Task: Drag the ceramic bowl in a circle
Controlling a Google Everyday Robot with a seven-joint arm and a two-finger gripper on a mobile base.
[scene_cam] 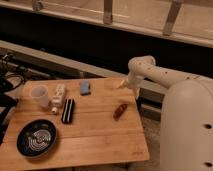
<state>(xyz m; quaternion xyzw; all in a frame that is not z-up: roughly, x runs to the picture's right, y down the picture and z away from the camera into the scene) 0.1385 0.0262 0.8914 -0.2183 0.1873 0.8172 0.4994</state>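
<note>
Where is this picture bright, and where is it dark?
Camera view: warm light falls evenly on the wooden table. The black ceramic bowl, at the table's near left corner, looks dark apart from its white lines. The gripper, at the table's far edge, shows pale with darkness behind it.

The single camera looks down on the wooden table (100, 131) from its near-right side, fairly close — the gripper (122, 84) at its far edge.
</note>
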